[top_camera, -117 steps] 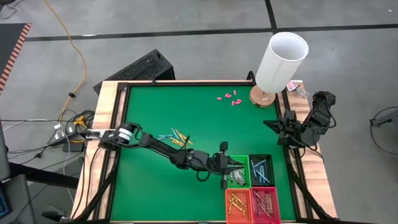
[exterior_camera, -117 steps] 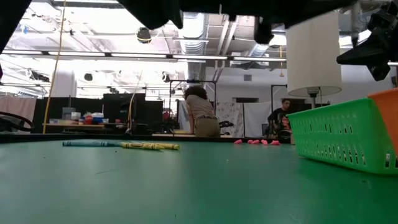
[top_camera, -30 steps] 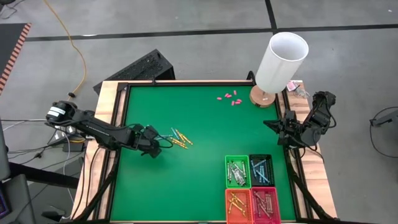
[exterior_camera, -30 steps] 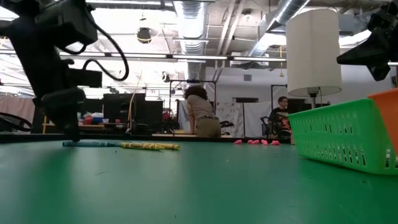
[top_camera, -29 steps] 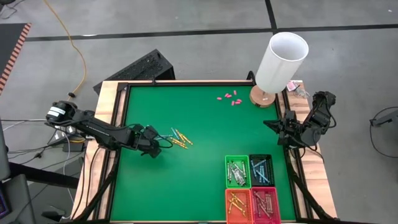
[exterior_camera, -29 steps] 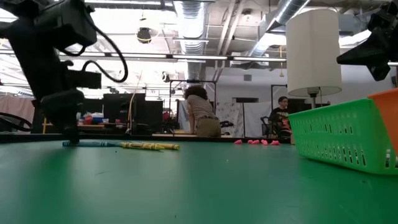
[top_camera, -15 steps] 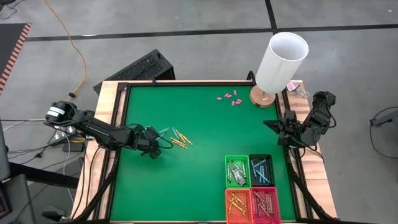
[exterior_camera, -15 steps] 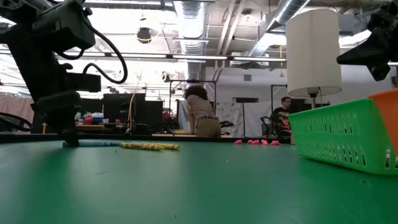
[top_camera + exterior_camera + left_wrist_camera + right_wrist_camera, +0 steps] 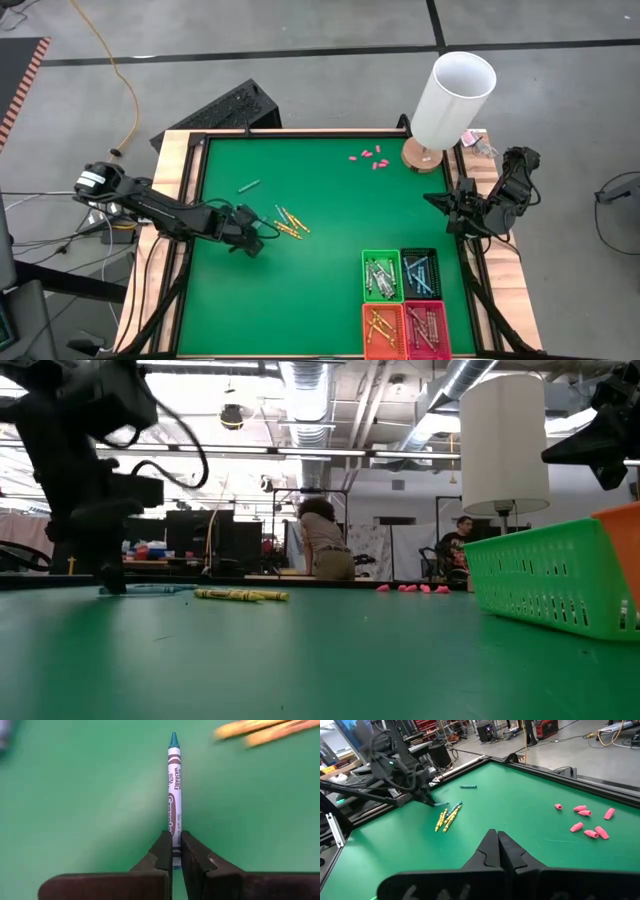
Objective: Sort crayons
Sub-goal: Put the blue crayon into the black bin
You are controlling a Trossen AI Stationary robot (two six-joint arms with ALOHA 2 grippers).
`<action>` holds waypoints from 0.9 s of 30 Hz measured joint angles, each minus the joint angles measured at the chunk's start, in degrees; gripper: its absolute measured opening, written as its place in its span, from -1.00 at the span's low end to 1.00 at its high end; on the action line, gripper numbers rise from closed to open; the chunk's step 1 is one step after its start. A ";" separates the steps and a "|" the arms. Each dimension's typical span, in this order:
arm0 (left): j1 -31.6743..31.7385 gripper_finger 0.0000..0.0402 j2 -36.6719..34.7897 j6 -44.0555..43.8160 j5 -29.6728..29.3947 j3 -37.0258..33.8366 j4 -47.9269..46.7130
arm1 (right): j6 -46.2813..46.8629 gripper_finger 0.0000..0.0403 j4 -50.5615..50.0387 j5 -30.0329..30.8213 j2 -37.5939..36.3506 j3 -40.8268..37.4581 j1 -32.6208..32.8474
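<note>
A blue crayon [image 9: 173,785] with a white wrapper lies on the green table, its tip pointing away from my left gripper [image 9: 173,839], which is shut on its back end at the table's left middle [image 9: 256,242]. Beside it lie several yellow crayons [image 9: 290,222]. Another bluish crayon [image 9: 248,185] lies alone farther toward the far left. My right gripper [image 9: 497,845] is shut on nothing and hovers by the table's right edge [image 9: 447,206]. My left gripper pinches the blue crayon's blunt back end [image 9: 173,827] between its two fingertips, one on each side. The fingers slant down from the table's left side, and the crayon runs on ahead of them in their line. In the low view its length [image 9: 152,588] stays down at the table's surface.
Four small bins stand at the near right: green [image 9: 381,275], dark [image 9: 420,272], orange [image 9: 381,328] and red [image 9: 427,328], each with crayons inside. A tall white cylinder [image 9: 453,92] on a wooden base stands at the far right, with pink stubby pieces [image 9: 368,157] next to it.
My left gripper has moved down from over the bins to the crayons, turned and shut on the blue crayon's end. One bluish crayon that lay beside it has shot away toward the table's far left and now lies alone there.
</note>
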 joint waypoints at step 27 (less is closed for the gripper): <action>-2.74 -0.99 27.29 34.89 -6.64 35.45 43.82 | 0.09 -1.00 0.14 0.13 -0.02 0.00 0.01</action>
